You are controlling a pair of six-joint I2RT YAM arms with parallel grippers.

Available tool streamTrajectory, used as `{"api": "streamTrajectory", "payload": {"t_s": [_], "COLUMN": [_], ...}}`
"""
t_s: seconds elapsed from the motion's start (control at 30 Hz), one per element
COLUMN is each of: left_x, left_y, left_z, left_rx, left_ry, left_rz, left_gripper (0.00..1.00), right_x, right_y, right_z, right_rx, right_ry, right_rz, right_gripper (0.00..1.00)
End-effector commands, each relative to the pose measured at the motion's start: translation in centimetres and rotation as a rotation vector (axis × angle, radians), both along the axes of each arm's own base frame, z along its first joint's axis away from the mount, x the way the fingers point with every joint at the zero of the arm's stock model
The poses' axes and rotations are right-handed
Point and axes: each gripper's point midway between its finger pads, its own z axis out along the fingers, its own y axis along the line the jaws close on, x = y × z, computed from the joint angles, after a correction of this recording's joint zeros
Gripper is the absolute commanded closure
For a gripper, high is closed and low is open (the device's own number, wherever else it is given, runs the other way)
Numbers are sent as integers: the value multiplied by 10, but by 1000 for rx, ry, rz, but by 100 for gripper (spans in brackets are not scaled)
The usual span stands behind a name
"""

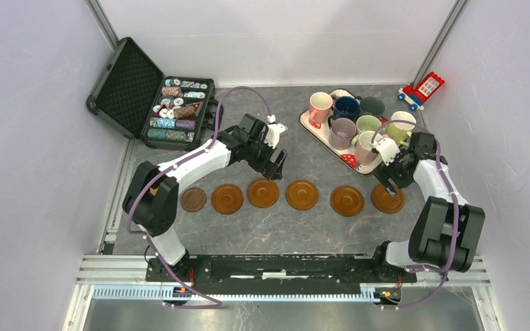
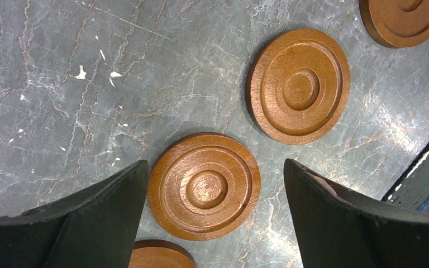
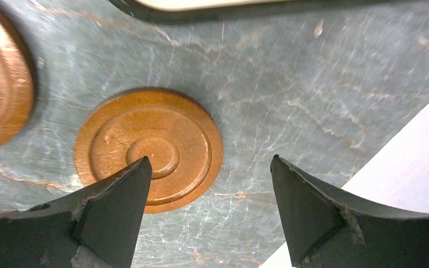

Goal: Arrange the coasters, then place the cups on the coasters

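7 coasters (image 1: 301, 194) lie in a row across the counter (image 1: 303, 234). The left hand (image 1: 274, 167), wide and empty, hovers over the 4th. The right hand (image 1: 389, 181), also wide and empty, hovers over the 7th. The cups (image 1: 345, 127) crowd the tray (image 1: 348, 161) just behind it, so the right arm looks nearer.

**Even light, local glare and blur**

Reads bright and diffuse from overhead in the top view; casts faint, short shadows on the table (image 1: 303, 227). Shows glossy sheen on the nearest coaster (image 2: 204, 186) and a glare streak at right in the left wrist view. Blurs toward the top edge in the right wrist view; washes out white at lower right. Leaves the dark fingers (image 2: 78, 223) soft near the lens.
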Motion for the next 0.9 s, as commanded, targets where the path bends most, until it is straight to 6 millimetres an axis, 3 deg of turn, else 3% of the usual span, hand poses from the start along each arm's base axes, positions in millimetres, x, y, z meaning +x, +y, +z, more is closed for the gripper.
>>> {"api": "streamTrajectory", "payload": {"t_s": [0.0, 0.23, 0.4, 0.73, 0.87], "left_x": [5, 0, 4, 15, 19], "left_y": [8, 24, 18, 18, 21], "left_z": [28, 18, 11, -4, -12], "left_rx": [-47, -43, -44, -68, -60], "left_ry": [-85, -52, -24, 55, 73], "left_rz": [-6, -10, -12, 57, 77], "left_gripper": [3, 4, 6, 6, 7], "right_x": [15, 10, 1, -12, -16], "right_y": [28, 84, 116, 146, 150], "right_z": [36, 42, 27, 5, -2], "right_rx": [100, 190, 171, 135, 105], "right_ry": [-95, -115, -85, -44, -37], "right_rz": [126, 309, 409, 501, 509], "right_gripper": [14, 15, 15, 12, 12]}}
